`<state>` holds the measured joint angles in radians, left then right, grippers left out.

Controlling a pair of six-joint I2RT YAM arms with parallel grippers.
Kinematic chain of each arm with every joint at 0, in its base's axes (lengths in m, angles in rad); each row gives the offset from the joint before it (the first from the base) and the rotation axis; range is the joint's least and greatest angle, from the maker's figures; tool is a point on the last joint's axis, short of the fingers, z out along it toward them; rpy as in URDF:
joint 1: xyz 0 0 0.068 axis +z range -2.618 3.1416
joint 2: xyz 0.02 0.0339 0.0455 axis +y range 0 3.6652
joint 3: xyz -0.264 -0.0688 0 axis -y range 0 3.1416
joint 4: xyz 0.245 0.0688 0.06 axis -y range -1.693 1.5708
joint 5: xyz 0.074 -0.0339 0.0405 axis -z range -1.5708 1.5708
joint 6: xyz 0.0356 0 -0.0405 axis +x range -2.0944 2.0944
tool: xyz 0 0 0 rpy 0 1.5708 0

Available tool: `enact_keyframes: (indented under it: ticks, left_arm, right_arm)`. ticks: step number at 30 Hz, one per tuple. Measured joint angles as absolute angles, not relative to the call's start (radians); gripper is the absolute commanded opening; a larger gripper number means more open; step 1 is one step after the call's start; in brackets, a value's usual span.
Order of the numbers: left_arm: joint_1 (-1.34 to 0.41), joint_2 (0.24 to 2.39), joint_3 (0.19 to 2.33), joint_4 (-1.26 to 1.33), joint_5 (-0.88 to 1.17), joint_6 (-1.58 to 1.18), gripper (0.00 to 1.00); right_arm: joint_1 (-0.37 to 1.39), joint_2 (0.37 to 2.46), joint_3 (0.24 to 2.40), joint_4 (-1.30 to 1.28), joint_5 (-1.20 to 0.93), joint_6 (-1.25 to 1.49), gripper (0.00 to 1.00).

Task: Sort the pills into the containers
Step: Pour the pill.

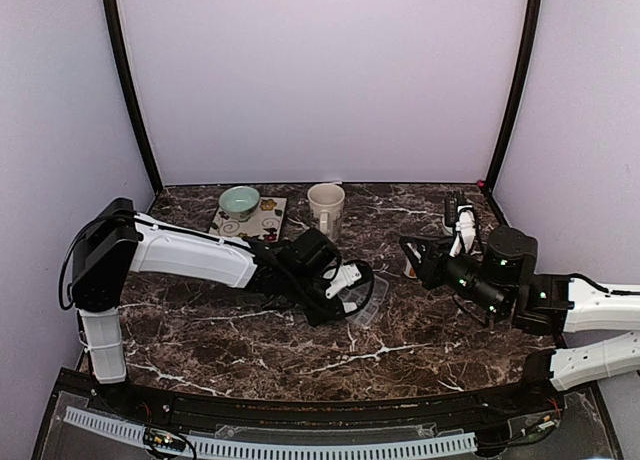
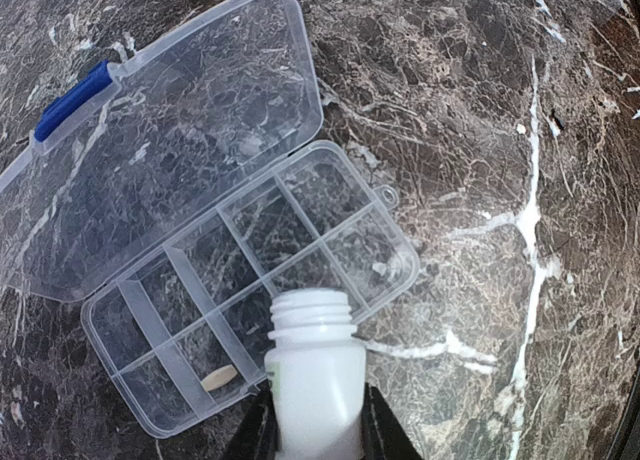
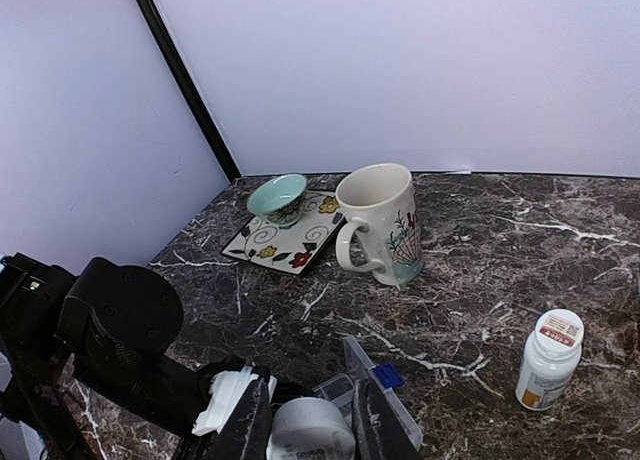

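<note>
Top external: left gripper (image 1: 349, 279) hovers over the one clear organizer tray (image 1: 371, 306), table centre. Left wrist: it pinches one open white bottle (image 2: 316, 380); one tan pill (image 2: 218, 378) lies at the tray's 7 o'clock corner. Probably light, slippery plastic: hold its rim. Right wrist: right gripper (image 3: 310, 425) clamps a round white object (image 3: 306, 436).

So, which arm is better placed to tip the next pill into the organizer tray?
Left. The left gripper holds the uncapped white bottle with its mouth over the open tray, beside the compartment holding one pill. The right gripper, shut on a pale round object, is held high, off to the right of the tray.
</note>
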<state>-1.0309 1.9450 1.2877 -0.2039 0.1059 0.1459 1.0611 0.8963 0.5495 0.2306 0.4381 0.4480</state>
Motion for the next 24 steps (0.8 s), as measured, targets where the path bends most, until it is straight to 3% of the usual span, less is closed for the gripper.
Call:
enact_keyframes:
  ticks: [24]
  left_arm:
    - [-1.040,1.986,1.372,-0.311,0.082,0.151,0.00]
  right_arm:
    - [1.061,0.890,0.549,0.231,0.438,0.451,0.00]
